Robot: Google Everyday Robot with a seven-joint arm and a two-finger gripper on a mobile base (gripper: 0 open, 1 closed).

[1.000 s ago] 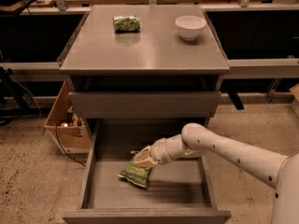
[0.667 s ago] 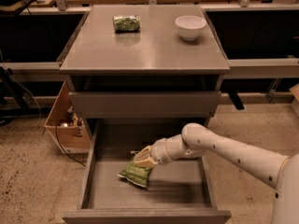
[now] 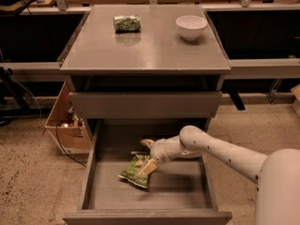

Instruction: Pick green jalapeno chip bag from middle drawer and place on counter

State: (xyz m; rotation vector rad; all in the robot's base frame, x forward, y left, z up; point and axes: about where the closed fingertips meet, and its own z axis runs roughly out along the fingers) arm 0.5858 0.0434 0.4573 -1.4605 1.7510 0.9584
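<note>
Robot arm's pale two-finger tool (image 3: 147, 156) sits inside the open deep grey middle drawer (image 3: 183, 192), fingers apart at the crumpled green foil chip bag (image 3: 133, 171) lying on its floor. Grasping seems underway; next, closing firmly, then lifting to the glossy grey cabinet-top surface (image 3: 145, 48).

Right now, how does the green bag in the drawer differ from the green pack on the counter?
The bag lies crumpled and flattish on the drawer floor; the pack is a tight roll on the counter. The gripper is at the bag, down in the drawer; the pack sits untouched. Both are green.
</note>
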